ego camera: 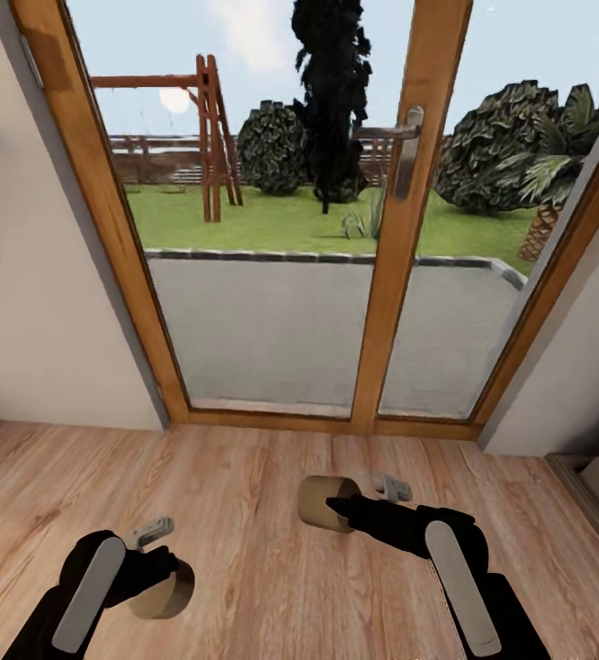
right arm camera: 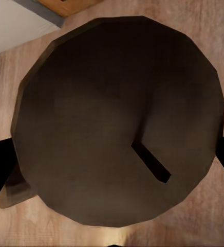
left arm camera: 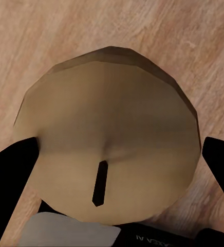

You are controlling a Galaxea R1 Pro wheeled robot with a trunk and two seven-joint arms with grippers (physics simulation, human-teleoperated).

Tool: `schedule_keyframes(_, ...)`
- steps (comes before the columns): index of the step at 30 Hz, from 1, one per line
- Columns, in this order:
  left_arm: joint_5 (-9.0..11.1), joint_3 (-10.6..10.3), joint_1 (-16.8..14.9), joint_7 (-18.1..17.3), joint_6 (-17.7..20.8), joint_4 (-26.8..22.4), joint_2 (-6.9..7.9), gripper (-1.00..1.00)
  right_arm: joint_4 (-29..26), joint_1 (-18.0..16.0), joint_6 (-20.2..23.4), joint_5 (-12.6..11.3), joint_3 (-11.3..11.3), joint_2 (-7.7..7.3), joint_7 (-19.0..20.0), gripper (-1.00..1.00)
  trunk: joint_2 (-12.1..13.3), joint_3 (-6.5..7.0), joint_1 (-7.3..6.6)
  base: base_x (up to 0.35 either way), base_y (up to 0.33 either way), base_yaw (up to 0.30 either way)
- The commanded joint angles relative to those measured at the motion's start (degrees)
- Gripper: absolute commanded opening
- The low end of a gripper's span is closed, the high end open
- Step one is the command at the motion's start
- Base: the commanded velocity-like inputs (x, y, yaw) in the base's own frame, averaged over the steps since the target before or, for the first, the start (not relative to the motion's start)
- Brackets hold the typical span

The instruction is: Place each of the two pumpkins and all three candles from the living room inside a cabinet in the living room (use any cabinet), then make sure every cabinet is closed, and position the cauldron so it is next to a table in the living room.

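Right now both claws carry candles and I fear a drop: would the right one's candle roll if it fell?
Probably: the candle is a short round cylinder, held sideways in the right claw, over smooth plank floor. It looks stiff, likely landing unbent.

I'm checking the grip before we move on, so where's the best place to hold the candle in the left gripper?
Across its round side wall, fingers on opposite sides, coming in from the wick end. That is how the left gripper holds the candle now: the wick faces the wrist camera and a dark finger sits at each edge of the short, stubby cylinder.
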Motion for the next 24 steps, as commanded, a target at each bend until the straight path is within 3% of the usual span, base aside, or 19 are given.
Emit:
schedule_keyframes(1, 0.7, 0.0, -0.2, 0.5, 0.1, 0.4, 0.08, -1.0, 0.1, 0.0, 0.1, -1.0, -0.3, 0.01, -0.6, -1.0, 0.0, 0.02, -0.01, 0.0, 0.0, -0.233)
schedule_keyframes(24, 0.7, 0.0, -0.5, 0.5, 0.1, 1.3, 0.14, -1.0, 0.8, 0.0, 0.2, -1.0, -0.7, 0.06, -0.5, -1.0, 0.0, 1.44, -0.01, 0.0, 0.0, -0.233)
